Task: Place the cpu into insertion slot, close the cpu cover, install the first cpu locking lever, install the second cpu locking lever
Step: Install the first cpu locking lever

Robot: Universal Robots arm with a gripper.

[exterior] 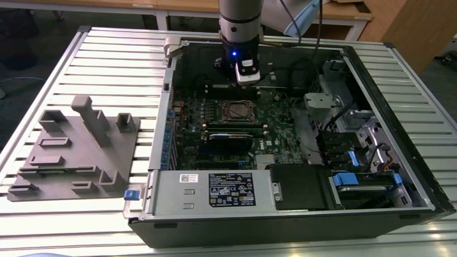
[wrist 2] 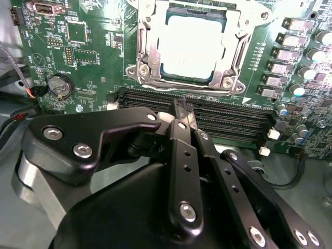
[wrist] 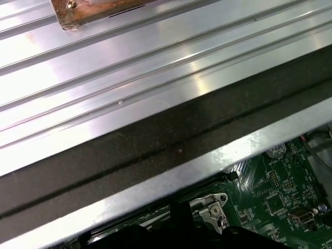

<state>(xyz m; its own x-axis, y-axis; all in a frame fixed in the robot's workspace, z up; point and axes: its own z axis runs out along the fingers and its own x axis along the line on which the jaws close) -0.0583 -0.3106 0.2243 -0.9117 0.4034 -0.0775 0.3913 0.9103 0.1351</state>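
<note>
I see the gripper (wrist 2: 184, 110) pinched closed on nothing, its tips over the memory slots (wrist 2: 207, 111). Just beyond them the cpu (wrist 2: 197, 49) sits in the slot (wrist 2: 150, 67), cover (wrist 2: 228, 31) down. Risk: descending here, closed tips could scrape the board.

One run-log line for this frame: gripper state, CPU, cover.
gripper: shut, holding nothing, above the memory slots | cpu: seated in insertion slot | cpu cover: down around the cpu

A ribbed metal table (exterior: 107, 59) stands before wooden desks (exterior: 357, 16) on grey floor.
</note>
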